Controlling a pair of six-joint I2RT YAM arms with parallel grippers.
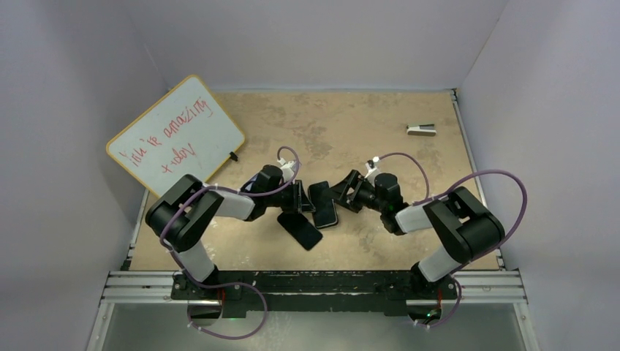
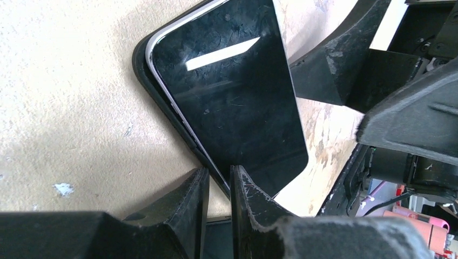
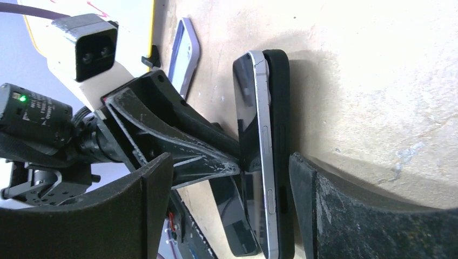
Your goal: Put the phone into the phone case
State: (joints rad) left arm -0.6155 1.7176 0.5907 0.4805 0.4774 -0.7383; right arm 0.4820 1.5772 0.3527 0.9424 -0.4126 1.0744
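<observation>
The phone (image 1: 323,203), a glossy black slab with a silver frame, lies face up at mid-table between my two grippers and shows large in the left wrist view (image 2: 232,97). The frame shows as a thin pale rim (image 2: 161,81) round it, seen side-on in the right wrist view (image 3: 263,118). The phone case, a matte black shell (image 3: 281,108), lies against the phone's back and sticks out past one corner. My left gripper (image 2: 219,171) is partly open around the stack's edge. My right gripper (image 3: 231,156) is open, with one finger on each side of the stack and neither touching it.
A second black slab (image 1: 300,229) lies flat just in front of the left gripper. A whiteboard (image 1: 175,135) leans at the back left. A small grey block (image 1: 421,130) sits at the back right. A lavender-edged flat thing (image 3: 186,54) lies beyond the left gripper.
</observation>
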